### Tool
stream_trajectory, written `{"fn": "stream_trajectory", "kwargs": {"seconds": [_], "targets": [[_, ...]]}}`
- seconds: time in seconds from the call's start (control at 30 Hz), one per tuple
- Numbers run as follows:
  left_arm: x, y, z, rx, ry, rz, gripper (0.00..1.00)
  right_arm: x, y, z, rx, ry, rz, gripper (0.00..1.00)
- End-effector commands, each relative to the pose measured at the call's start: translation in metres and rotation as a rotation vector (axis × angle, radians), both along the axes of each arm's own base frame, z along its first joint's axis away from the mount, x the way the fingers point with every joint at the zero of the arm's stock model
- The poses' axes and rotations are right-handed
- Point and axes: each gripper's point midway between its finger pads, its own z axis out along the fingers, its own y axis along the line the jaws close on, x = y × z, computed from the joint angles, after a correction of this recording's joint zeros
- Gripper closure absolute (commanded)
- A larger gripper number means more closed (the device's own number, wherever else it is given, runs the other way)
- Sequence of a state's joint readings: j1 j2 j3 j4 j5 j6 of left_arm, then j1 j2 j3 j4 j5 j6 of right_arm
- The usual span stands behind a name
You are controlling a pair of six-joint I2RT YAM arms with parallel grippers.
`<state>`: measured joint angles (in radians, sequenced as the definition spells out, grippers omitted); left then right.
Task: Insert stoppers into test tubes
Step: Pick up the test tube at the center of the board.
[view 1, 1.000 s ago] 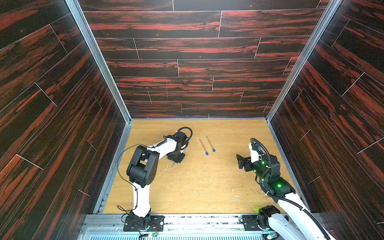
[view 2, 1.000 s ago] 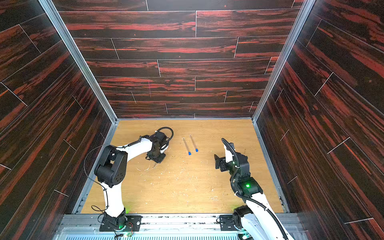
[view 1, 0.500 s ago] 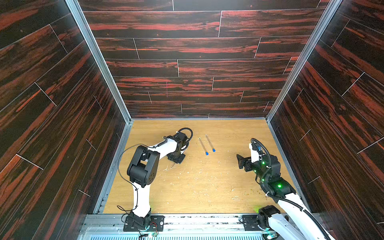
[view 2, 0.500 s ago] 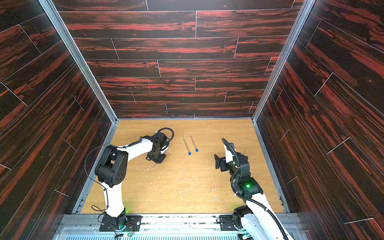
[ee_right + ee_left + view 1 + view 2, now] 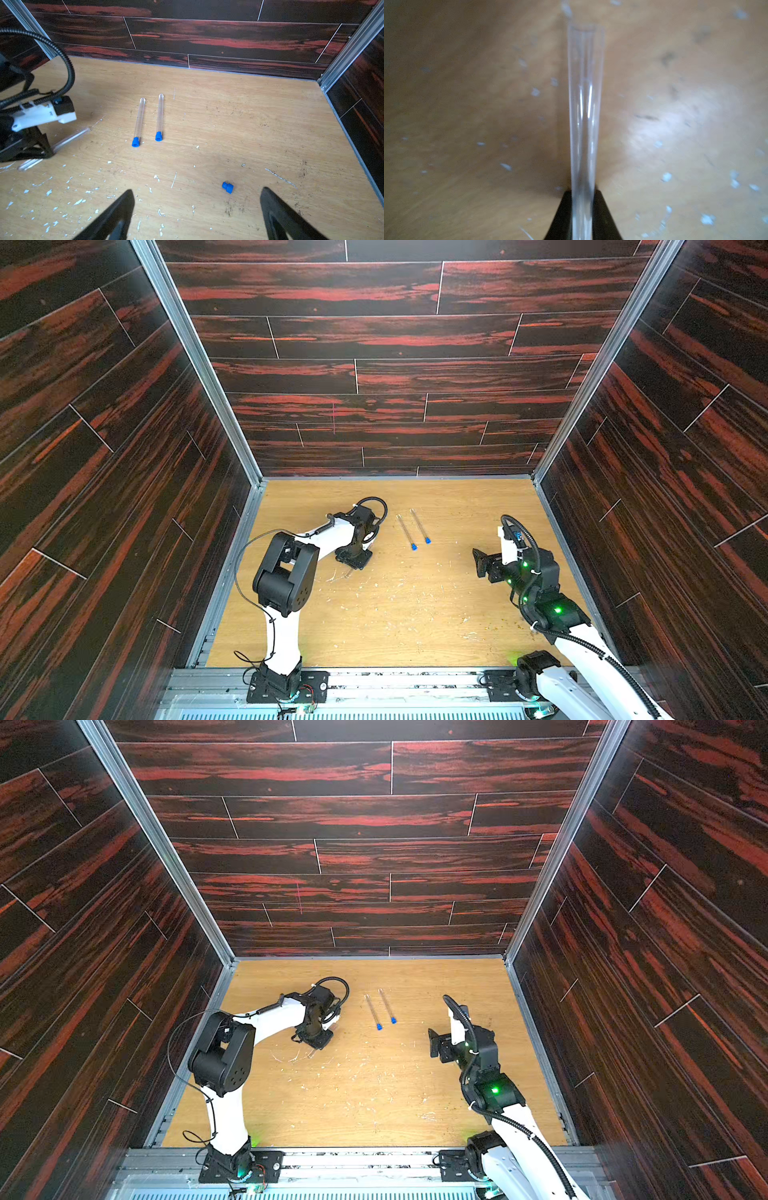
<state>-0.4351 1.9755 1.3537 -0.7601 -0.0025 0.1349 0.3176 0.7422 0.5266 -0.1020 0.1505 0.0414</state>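
My left gripper (image 5: 582, 193) is shut on a clear test tube (image 5: 584, 104), whose open end points away from the wrist camera just above the wooden floor. In a top view that gripper (image 5: 352, 563) is low at the left of the floor. Two more test tubes (image 5: 405, 531) (image 5: 419, 524) lie side by side mid-floor, each with a blue stopper (image 5: 414, 546) (image 5: 427, 540) in its near end. A loose blue stopper (image 5: 227, 187) lies on the floor between my right gripper's (image 5: 197, 190) open fingers and a little ahead of them. Nothing is held in the right gripper.
The wooden floor (image 5: 415, 614) is strewn with pale debris specks. Dark red wood-pattern walls close in the left, right and back sides, with metal corner posts (image 5: 199, 364). A metal rail (image 5: 395, 680) carrying both arm bases runs along the front.
My left gripper's jaws have drawn slightly tighter on the test tube. Neither arm has visibly moved.
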Motion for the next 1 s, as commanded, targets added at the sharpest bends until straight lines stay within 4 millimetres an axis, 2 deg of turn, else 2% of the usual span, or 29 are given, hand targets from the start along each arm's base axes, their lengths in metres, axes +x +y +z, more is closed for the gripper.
{"fn": "stream_trajectory", "kwargs": {"seconds": [0.0, 0.13, 0.23, 0.3, 0.33, 0.5, 0.63, 0.8, 0.97], "targets": [[-0.007, -0.007, 0.027, -0.032, -0.026, -0.061, 0.85, 0.002, 0.003, 0.009, 0.022, -0.009, 0.008, 0.03], [-0.005, -0.013, 0.049, -0.067, -0.076, -0.093, 0.85, 0.004, 0.003, 0.01, 0.039, 0.002, -0.003, 0.01], [-0.006, -0.015, 0.069, -0.09, -0.117, -0.13, 0.85, 0.01, -0.013, 0.006, 0.065, 0.026, -0.124, 0.01], [-0.006, -0.016, 0.078, -0.098, -0.148, -0.177, 0.85, 0.012, -0.014, 0.005, 0.056, 0.04, -0.138, 0.01], [-0.007, -0.017, 0.09, -0.115, -0.184, -0.214, 0.85, 0.012, -0.014, 0.005, 0.057, 0.045, -0.135, 0.01], [0.003, -0.013, 0.102, -0.087, -0.294, -0.268, 0.86, 0.011, -0.006, 0.008, 0.086, 0.068, -0.104, 0.01], [0.003, -0.016, 0.108, -0.127, -0.373, -0.276, 0.86, 0.011, 0.003, 0.011, 0.098, 0.118, -0.06, 0.01], [-0.016, -0.019, 0.117, -0.186, -0.385, -0.33, 0.86, 0.014, 0.021, 0.012, 0.123, 0.26, -0.003, 0.01], [-0.044, -0.021, 0.127, -0.224, -0.382, -0.479, 0.86, 0.015, 0.061, 0.018, 0.3, 0.434, 0.115, 0.03]]}}
